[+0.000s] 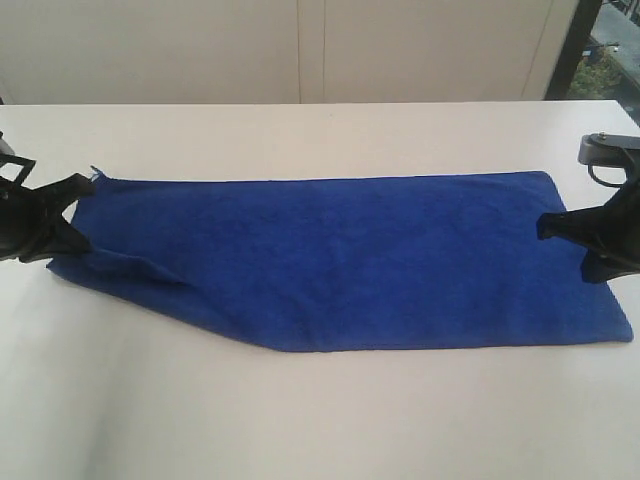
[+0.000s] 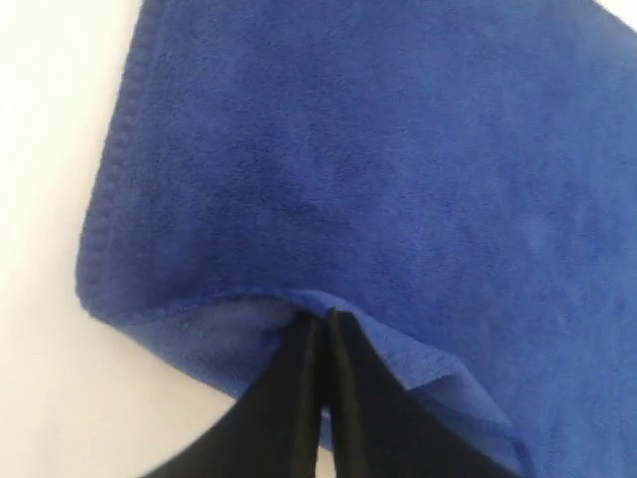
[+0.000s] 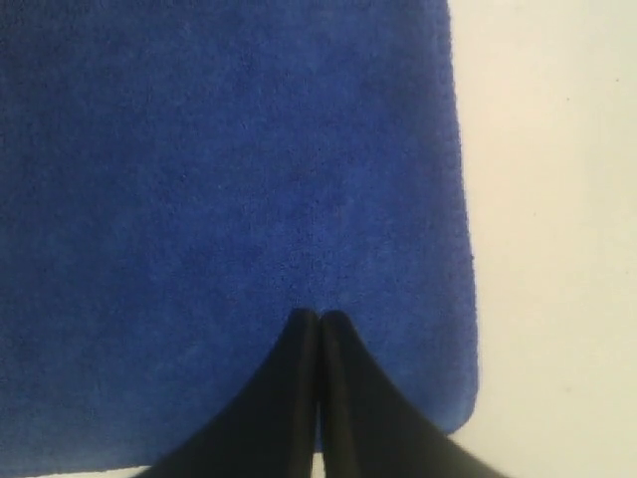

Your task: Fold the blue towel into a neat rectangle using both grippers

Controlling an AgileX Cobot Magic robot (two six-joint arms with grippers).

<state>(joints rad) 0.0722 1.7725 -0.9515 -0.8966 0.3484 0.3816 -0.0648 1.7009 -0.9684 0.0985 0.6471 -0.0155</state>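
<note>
Blue towel (image 1: 340, 260) flat on table (image 1: 300, 420), long axis left–right. Near-left corner drawn in and rumpled, its underside hidden. Left gripper (image 2: 320, 317): fingers nearly shut just over the raised fold by that corner, holding nothing. Right gripper (image 3: 318, 317): fingers pressed together at right end; cloth between them, cannot tell. Loose thread (image 1: 95, 172) at far-left corner.

**Lighting:** bright, even and diffuse, with no hard glare. The white table (image 1: 320, 420) is close to overexposed and shows little surface detail.

**Shadows:** soft and faint. One thin grey band lies under the raised edge of the blue towel (image 1: 330, 260), just beside the left gripper (image 2: 320, 317).

**Sharpness:** the exterior view is soft and slightly noisy. In both wrist views the black fingers (image 3: 289, 398) are blurred, while the terry pile ahead of the right gripper (image 3: 318, 317) is somewhat clearer.

**Colour:** the blue is heavily saturated and the texture looks muddy.
</note>
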